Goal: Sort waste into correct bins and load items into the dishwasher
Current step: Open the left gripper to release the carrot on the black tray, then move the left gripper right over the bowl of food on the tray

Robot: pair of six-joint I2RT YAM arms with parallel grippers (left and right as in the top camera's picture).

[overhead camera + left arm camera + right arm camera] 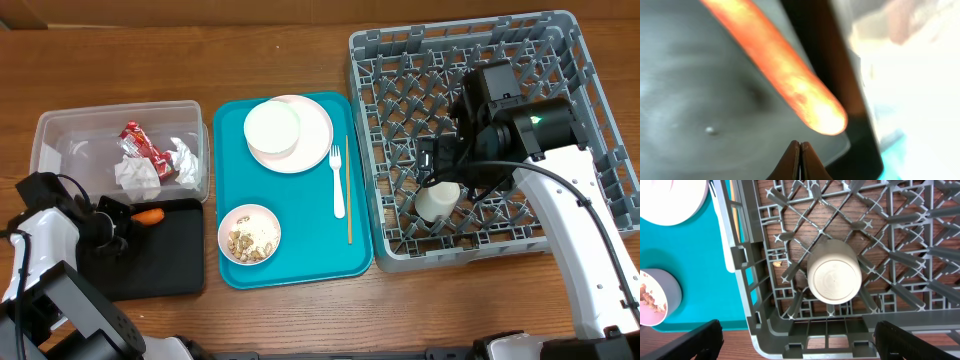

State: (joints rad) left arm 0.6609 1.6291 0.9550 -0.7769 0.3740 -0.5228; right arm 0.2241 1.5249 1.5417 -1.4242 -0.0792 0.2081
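1. Closest to me on the left, my left claw (800, 150) is pinched fully together with nothing between its tips.
2. Just past those tips the carrot (148, 215) lies loose at the far edge of the black tray (160, 270).
3. On the near end of the teal tray (310, 235) sits a bowl with crumbs (249, 234).
4. To the right, my right claw (797, 327) is spread wide above the small cup (834, 278) and grips nothing. The cup stands between pegs in the near-left part of the grey rack (590, 100), with a flat round end facing up.
5. Further up the teal tray, the fork (337, 180) and wooden stick (348, 190) lie side by side.
6. Beyond the black tray, the clear tub (45, 140) holds the red wrapper (140, 145) and napkins (140, 175).
7. Farthest on the teal tray, a plate (312, 145) carries a second bowl (272, 128).
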